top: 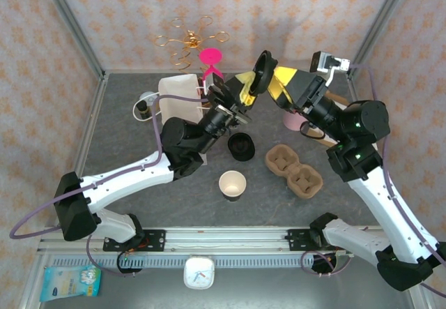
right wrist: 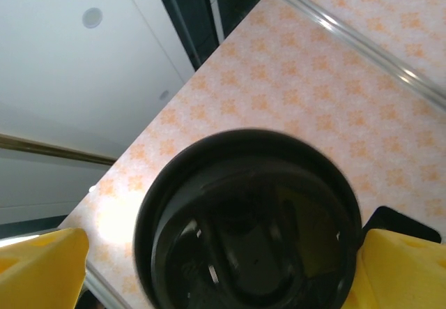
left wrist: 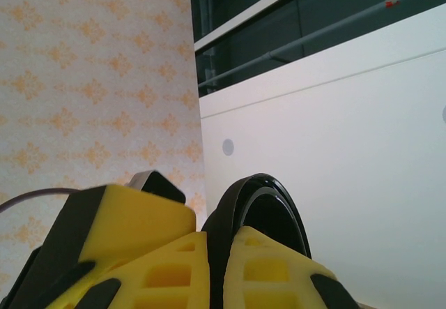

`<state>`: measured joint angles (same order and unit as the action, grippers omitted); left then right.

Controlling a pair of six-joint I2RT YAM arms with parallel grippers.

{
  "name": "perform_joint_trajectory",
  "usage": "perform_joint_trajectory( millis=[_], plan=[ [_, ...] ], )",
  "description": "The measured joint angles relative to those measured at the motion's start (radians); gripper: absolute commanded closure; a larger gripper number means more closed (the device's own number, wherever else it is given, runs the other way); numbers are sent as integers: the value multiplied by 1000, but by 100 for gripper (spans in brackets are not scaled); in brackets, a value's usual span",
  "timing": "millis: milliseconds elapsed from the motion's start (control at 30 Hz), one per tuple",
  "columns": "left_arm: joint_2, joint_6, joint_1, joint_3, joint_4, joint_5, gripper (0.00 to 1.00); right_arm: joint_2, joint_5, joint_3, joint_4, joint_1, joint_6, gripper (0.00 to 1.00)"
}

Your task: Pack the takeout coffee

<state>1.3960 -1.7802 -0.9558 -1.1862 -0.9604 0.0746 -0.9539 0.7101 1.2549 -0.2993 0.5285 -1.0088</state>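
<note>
Left tool (top: 252, 87) pinches black lid (top: 263, 67) aloft, wide right tool (top: 274, 84) flanking it, unlidded cup (top: 232, 183) near carrier (top: 294, 169) below.

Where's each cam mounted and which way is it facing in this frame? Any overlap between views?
Top external: above and behind the robot, looking down at the grey table; both arms show, left claw shut on the black lid, right claw open beside it.
Left wrist: tilted up toward the wallpaper; its yellow fingers pinch the lid's rim.
Right wrist: tilted up too; the lid shows between its spread fingers.
Shared: all three see the lid.
</note>
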Motion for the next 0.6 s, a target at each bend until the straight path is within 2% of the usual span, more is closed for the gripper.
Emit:
perform_joint_trajectory(
  millis=[300, 600],
  plan=[
    [0, 0, 0, 0, -3, 0, 100, -7, -42, 34, 137, 0, 35, 0],
    [0, 0, 0, 0, -10, -3, 100, -26, -3, 25, 73, 0, -5, 0]
  ],
)
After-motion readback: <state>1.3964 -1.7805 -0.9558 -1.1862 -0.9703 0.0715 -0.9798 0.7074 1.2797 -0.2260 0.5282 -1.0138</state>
